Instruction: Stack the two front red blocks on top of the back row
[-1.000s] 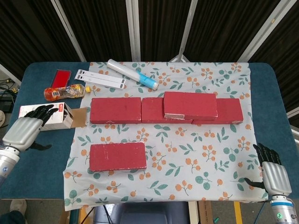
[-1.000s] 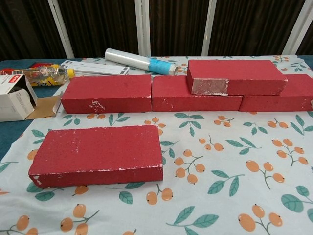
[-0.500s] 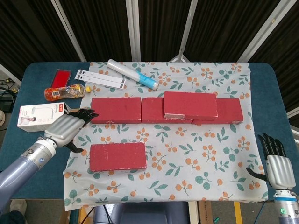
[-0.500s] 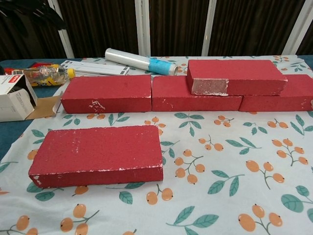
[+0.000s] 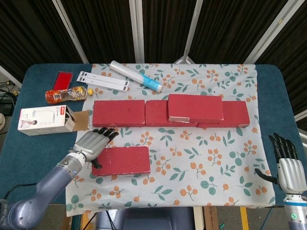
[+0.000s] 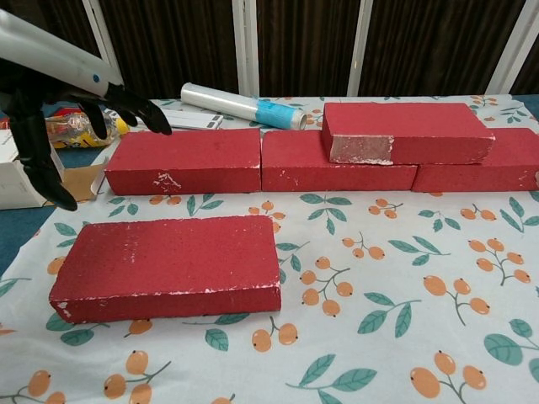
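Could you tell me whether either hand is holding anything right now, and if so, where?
Nothing is held. The left hand hovers open beside the front red block; the right hand is open at the table edge.

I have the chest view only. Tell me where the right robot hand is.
Observer: In the head view the right robot hand is at the front right corner of the table, fingers spread, holding nothing.
Operator: Now place the left one relative to the front block.
Observer: From above, the left robot hand is at the back left corner of the front red block. Its fingertips reach over the cloth towards the back row.
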`<state>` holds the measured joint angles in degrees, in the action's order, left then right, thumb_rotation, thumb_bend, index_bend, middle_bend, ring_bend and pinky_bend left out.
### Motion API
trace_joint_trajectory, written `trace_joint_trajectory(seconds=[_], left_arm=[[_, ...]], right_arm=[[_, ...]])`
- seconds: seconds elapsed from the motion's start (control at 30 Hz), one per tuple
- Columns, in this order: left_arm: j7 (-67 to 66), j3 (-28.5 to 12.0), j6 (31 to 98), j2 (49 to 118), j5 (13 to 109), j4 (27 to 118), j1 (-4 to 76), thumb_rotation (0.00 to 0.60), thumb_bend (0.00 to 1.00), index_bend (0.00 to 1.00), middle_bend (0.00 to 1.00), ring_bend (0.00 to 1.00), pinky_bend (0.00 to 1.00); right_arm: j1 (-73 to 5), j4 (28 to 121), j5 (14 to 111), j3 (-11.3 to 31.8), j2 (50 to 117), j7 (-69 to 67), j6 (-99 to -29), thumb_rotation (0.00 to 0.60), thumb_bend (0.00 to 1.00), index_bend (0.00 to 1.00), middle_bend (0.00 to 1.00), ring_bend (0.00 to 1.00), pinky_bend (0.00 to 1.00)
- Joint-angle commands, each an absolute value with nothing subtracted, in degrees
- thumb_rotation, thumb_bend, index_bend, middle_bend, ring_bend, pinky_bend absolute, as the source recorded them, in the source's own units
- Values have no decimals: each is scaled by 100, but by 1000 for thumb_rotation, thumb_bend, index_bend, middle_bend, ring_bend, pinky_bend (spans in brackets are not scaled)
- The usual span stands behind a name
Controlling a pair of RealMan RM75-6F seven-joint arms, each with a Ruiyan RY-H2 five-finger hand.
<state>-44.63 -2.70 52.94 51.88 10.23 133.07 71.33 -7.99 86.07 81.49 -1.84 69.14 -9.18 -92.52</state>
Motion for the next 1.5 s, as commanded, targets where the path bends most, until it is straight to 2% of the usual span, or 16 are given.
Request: trace_joint_trajectory(seconds=[0.03, 0.27, 0.53, 0.8, 1.4, 1.5], left_arm=[[-4745, -118, 5683, 5566, 655, 13396, 7455, 600, 0, 0, 0, 0, 180], [-5052, 34, 6419, 6140, 147, 13483, 7775, 600, 0, 0, 0, 0, 197], [-4979, 101, 7142, 6753, 291, 13308, 7630, 600, 0, 0, 0, 0, 200], [-4972, 207, 7269, 7097, 586, 13091, 7428, 600, 0, 0, 0, 0, 164], [-4405, 70, 6940, 7654, 1063, 12395, 6902, 600, 0, 0, 0, 0, 133], [-4399, 46, 6986, 7750, 1123, 12344, 6857, 600, 0, 0, 0, 0, 100]], right_arm=[[-773, 8601, 8139, -133, 6903, -956, -9196, 600, 85, 0, 0, 0, 0], [-719, 8581, 8208, -29, 6892, -1045, -9113, 600, 85, 0, 0, 0, 0], [-660, 8584, 8310, 50, 6875, -1195, -9056, 600, 86, 0, 0, 0, 0], [-613, 8573, 8374, 130, 6872, -1259, -9011, 600, 85, 0, 0, 0, 0], [-530, 8533, 8461, 268, 6846, -1417, -8944, 600, 85, 0, 0, 0, 0], [-519, 8521, 8464, 292, 6845, -1443, -8928, 600, 85, 0, 0, 0, 0]])
